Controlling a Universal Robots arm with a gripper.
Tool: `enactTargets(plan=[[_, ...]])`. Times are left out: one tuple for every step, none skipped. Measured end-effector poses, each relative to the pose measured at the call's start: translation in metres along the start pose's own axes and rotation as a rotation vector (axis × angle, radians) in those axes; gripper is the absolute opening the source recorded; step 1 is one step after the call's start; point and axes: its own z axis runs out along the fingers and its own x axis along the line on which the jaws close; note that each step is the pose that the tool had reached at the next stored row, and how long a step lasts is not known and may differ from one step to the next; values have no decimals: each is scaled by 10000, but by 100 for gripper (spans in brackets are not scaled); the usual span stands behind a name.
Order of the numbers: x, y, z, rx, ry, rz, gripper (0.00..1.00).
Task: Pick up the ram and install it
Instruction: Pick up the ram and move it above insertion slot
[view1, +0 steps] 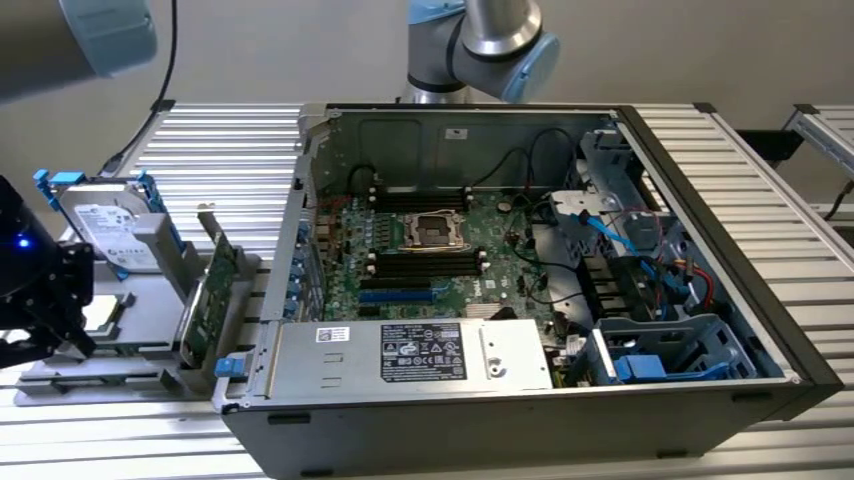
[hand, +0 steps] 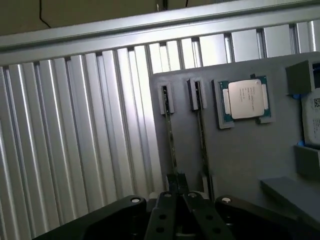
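The gripper (hand: 178, 192), exterior view's eight o'clock, fingers (hand: 166, 207) clenched on nothing, above the ram (hand: 170, 135); likely light, stiff, fragile, best held by its edges

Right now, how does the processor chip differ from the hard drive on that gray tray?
The processor chip is small, square and silver; the hard drive is bigger, with a white label. The chip lies flat in its recess; the drive stands propped up on edge. Both sit on the gray tray.
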Motion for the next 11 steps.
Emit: enactTargets(plan=[[0, 0, 2, 3, 7, -181, 11], [0, 0, 4, 8, 12, -359, 11], [0, 0, 6, 14, 17, -540, 11], [0, 0, 7, 19, 22, -718, 11], [0, 0, 7, 23, 28, -899, 11], [0, 0, 8, 27, 34, -1079, 11], [-1, 0, 9, 33, 38, -1267, 11], [-5, 1, 10, 39, 42, -1426, 11], [-10, 5, 9, 40, 45, -1525, 11], [-11, 11, 9, 41, 53, -1584, 11], [-10, 11, 9, 41, 56, -1595, 11]])
